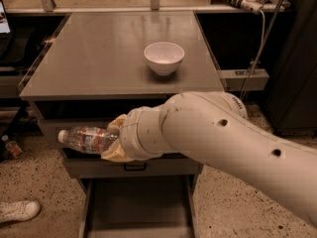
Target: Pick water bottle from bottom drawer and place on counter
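Note:
My gripper (115,142) is shut on the water bottle (86,139), a clear plastic bottle with a white cap. I hold it sideways, cap to the left, in front of the cabinet's upper drawers, below the counter's front edge. The counter (99,58) is a large flat grey top behind and above the bottle. The bottom drawer (138,209) is pulled out at the bottom of the view, and its floor is bare. My arm (223,143) comes in from the right and hides part of the drawer fronts.
A white bowl (164,57) stands on the counter right of centre. A closed grey drawer with a black handle (134,167) sits under my arm. A white shoe (17,210) lies on the speckled floor at left. A cable and bench are at back right.

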`<action>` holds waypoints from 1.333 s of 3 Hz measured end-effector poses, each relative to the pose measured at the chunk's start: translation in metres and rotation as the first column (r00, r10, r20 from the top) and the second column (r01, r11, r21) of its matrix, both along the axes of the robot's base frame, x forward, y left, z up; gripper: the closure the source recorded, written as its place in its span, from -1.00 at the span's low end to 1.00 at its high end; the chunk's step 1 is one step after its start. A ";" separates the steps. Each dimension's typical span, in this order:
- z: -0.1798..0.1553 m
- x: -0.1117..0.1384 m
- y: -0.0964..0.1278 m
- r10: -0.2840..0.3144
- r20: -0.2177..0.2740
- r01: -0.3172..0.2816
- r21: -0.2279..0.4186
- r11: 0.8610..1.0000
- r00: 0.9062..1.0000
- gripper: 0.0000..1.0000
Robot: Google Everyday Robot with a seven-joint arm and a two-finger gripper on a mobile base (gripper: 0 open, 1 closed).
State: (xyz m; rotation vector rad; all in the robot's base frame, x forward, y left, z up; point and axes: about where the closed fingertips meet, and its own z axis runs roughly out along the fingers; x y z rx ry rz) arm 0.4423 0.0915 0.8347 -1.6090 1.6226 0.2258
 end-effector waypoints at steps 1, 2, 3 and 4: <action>0.024 0.029 0.016 0.022 0.003 -0.022 0.013 1.000 1.000 1.00; 0.043 0.096 0.071 0.079 -0.042 -0.080 -0.028 0.996 0.996 1.00; 0.049 0.090 0.092 0.116 -0.034 -0.117 -0.026 0.993 0.993 1.00; 0.053 0.103 0.090 0.103 -0.038 -0.104 -0.008 0.995 0.994 1.00</action>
